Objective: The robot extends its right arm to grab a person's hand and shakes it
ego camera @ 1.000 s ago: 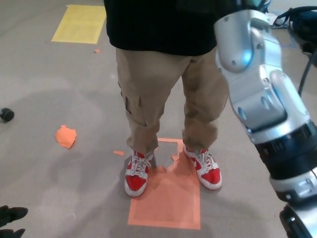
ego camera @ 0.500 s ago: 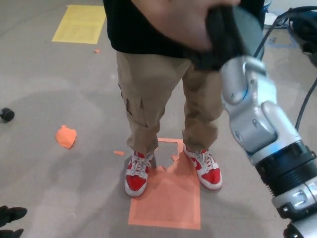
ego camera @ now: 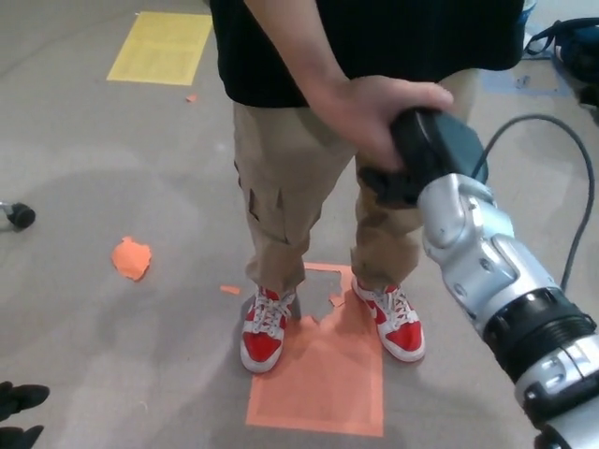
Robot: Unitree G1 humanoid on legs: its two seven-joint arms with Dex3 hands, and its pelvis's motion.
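Note:
A person in a black top, tan trousers and red-and-white shoes stands in front of me. The person's hand [ego camera: 370, 112] is clasped over my black right hand [ego camera: 426, 154], and the two are joined in a handshake at the height of the person's hips. My silver right forearm [ego camera: 496, 281] runs up from the lower right corner to the clasp. Of my left hand [ego camera: 17, 412] only black fingertips show at the lower left corner, holding nothing that I can see.
The person's feet stand at the top edge of an orange floor patch [ego camera: 323, 374]. A yellow patch [ego camera: 161, 47] lies at the upper left and an orange scrap [ego camera: 131, 257] at the left. A black cable [ego camera: 562, 168] loops at the right. A small caster [ego camera: 19, 217] is at the left edge.
My right arm has lowered, bringing the clasped hands down from the top edge to hip height. The camera has shifted a little.

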